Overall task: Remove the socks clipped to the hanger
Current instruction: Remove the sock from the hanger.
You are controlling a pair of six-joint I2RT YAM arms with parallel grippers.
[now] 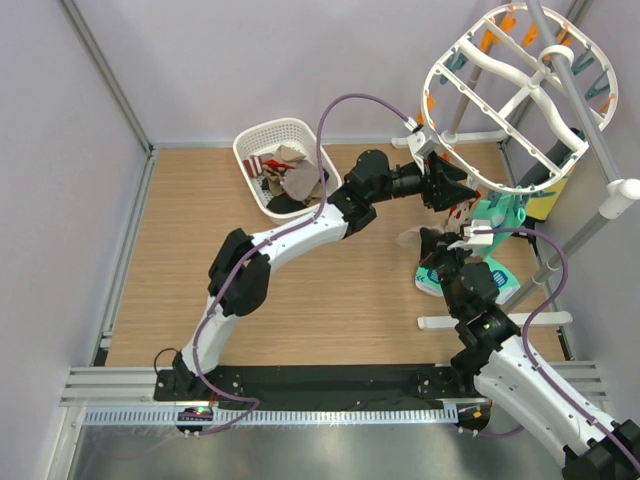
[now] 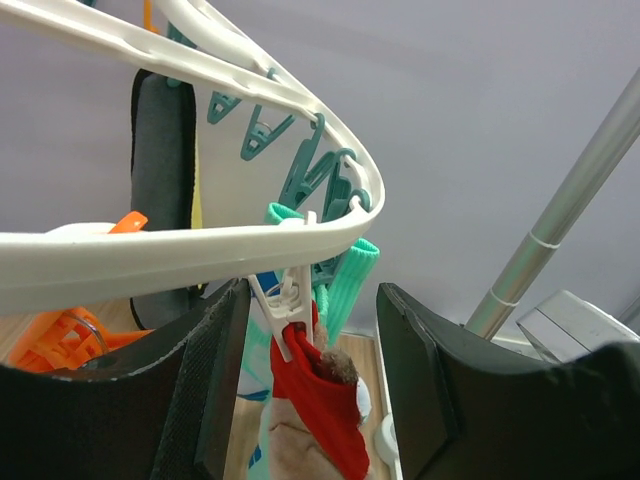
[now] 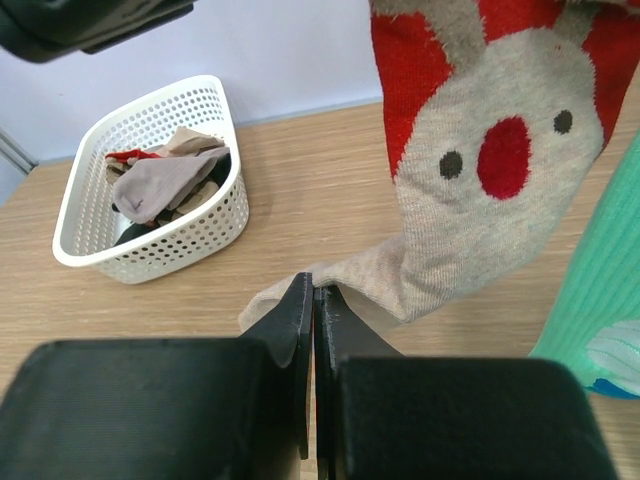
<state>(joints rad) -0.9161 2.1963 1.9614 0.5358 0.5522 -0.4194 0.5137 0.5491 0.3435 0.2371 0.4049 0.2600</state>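
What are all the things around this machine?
hanger: one, white, raised at right.
pegs: several, teal and orange, dangling from the hanger.
red sock: one, red and beige, pegged to the hanger.
teal sock: at least one, beside the red sock.
black sock: one, on the hanger.
basket: one, white, on the table.
loose socks: several, grey and beige, in the basket.
table: one, wooden.
left hand: black, open around the red sock's top.
right hand: black, shut on the red sock's toe.

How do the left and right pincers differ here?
The left pincer stands open astride the white peg holding the red sock; the right pincer is shut on that sock's beige toe. The left is up at the hanger rim, the right lower. Both attend the same sock.
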